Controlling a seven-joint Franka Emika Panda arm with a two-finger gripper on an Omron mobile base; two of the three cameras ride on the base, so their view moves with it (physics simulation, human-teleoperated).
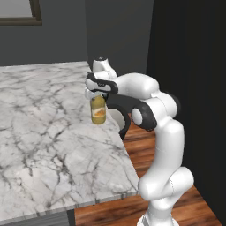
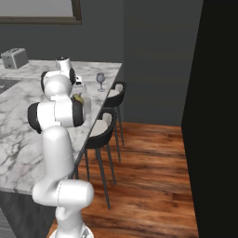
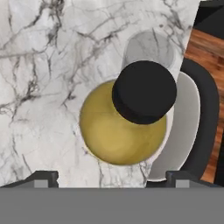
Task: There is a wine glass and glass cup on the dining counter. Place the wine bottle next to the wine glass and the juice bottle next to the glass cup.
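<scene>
juice bottle [image 1: 99,110]: one, yellow with a black cap, standing on the counter
glass cup [image 3: 148,52]: one, clear, just beside the juice bottle
wine glass [image 2: 100,80]: one, stemmed, near the counter edge
dining counter [image 1: 39,128]: one, white marble with grey veins
bar stools [image 2: 100,130]: two, dark with pale seats, along the counter side
toaster [image 2: 14,58]: one, grey, at the far end of the counter
gripper [image 3: 111,175]: one, with two dark fingertips
</scene>
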